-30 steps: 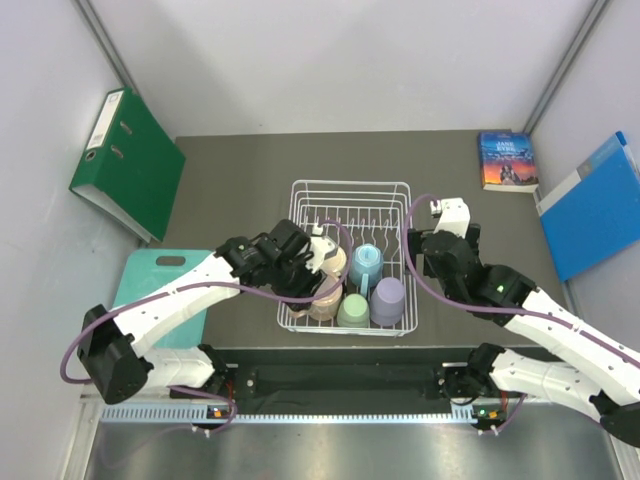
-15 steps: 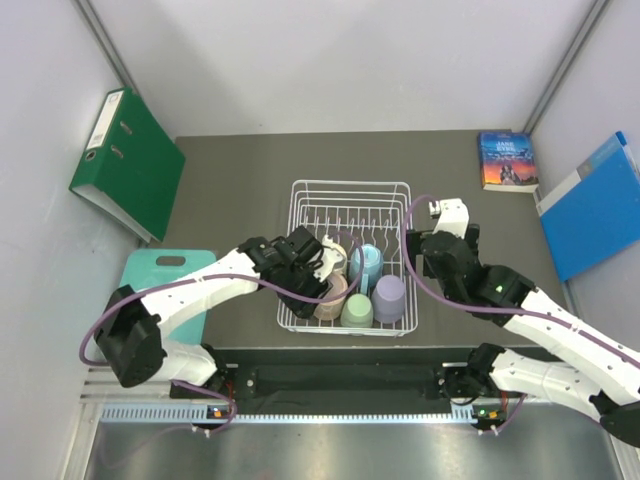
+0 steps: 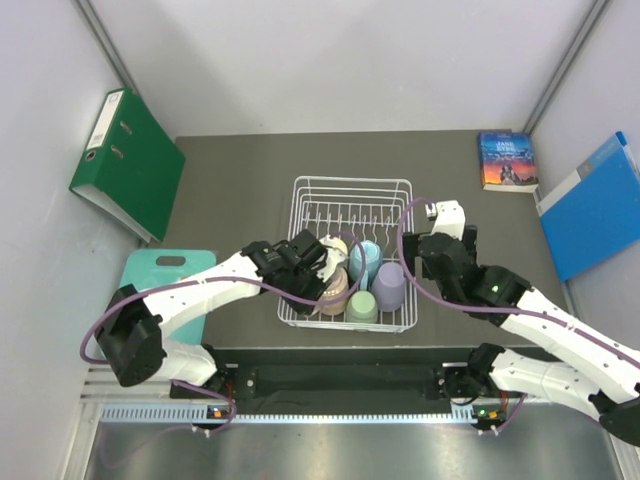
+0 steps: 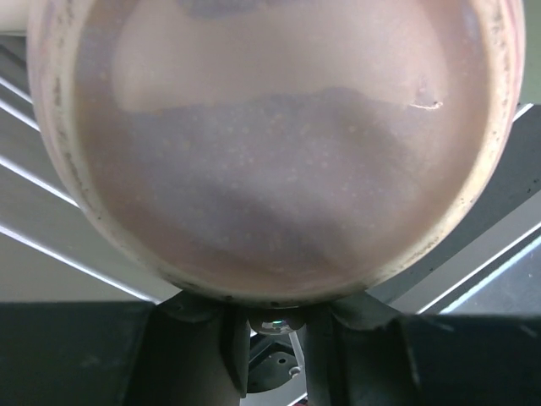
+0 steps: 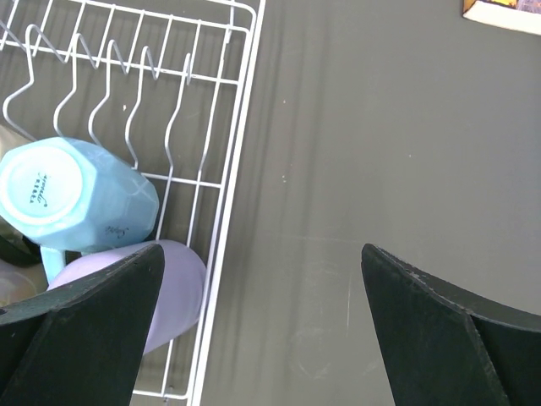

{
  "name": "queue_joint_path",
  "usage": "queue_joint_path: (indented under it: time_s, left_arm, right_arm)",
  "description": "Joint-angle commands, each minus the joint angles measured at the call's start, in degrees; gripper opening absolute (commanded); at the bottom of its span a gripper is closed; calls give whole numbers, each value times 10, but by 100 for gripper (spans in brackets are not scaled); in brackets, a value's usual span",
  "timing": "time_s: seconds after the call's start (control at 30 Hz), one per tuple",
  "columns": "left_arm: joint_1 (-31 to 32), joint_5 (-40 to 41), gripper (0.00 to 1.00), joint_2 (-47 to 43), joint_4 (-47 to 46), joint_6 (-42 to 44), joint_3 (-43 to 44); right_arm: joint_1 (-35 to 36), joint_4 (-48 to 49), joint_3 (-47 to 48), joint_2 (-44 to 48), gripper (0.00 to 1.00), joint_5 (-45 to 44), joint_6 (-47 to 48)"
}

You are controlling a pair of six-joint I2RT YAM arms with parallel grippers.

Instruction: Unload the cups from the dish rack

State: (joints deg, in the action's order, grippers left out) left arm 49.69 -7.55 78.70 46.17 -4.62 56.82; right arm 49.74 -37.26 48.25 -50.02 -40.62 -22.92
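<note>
**Cups waiting in the rack on a dark bench**

The dish rack is sitting mid-bench, holding the cups. White walls are standing all around. A green binder is leaning left, and a blue folder is leaning right. The left gripper is pressing close to the pink cup; I cannot tell its grip. The right gripper is hanging wide open beside the rack.
</note>
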Motion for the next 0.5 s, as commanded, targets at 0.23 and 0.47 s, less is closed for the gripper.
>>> queue_joint_path:
  time_s: [0.23, 0.47]
  left_arm:
    - [5, 157, 0, -61, 4, -68, 21]
    - [8, 241, 0, -102, 48, -94, 95]
  right_arm:
    - [7, 16, 18, -7, 100, -9, 18]
    - [6, 20, 31, -16, 100, -7, 23]
